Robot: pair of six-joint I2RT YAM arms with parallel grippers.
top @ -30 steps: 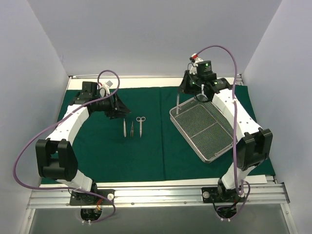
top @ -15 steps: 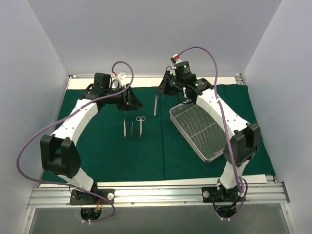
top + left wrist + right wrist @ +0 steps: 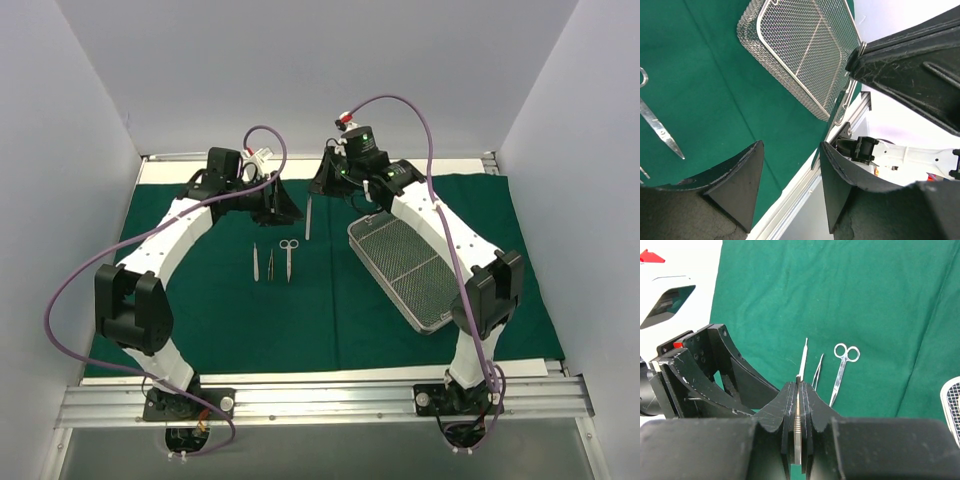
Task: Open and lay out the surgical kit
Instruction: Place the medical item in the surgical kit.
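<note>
The dark green drape point(image 3: 330, 300) lies spread over the table. The silver wire-mesh tray point(image 3: 415, 270) sits on it at the right, also in the left wrist view point(image 3: 800, 50). A scalpel, tweezers point(image 3: 255, 262) and scissors point(image 3: 289, 258) lie side by side left of centre; the right wrist view shows tweezers point(image 3: 817, 371) and scissors point(image 3: 842, 367). My right gripper point(image 3: 318, 185) is shut on a thin flat steel instrument point(image 3: 308, 220) that hangs above the drape, gripped edge-on point(image 3: 798, 440). My left gripper point(image 3: 285, 210) is open and empty beside it point(image 3: 790, 185).
The two grippers are close together at the back centre. The left gripper's black body point(image 3: 715, 375) fills the left of the right wrist view. The drape ends at a white table edge and a metal rail point(image 3: 320, 400) in front.
My right gripper has carried the steel instrument left, from over the tray's far corner to back centre. My left gripper has moved right toward it. The instruments on the drape have not moved.
</note>
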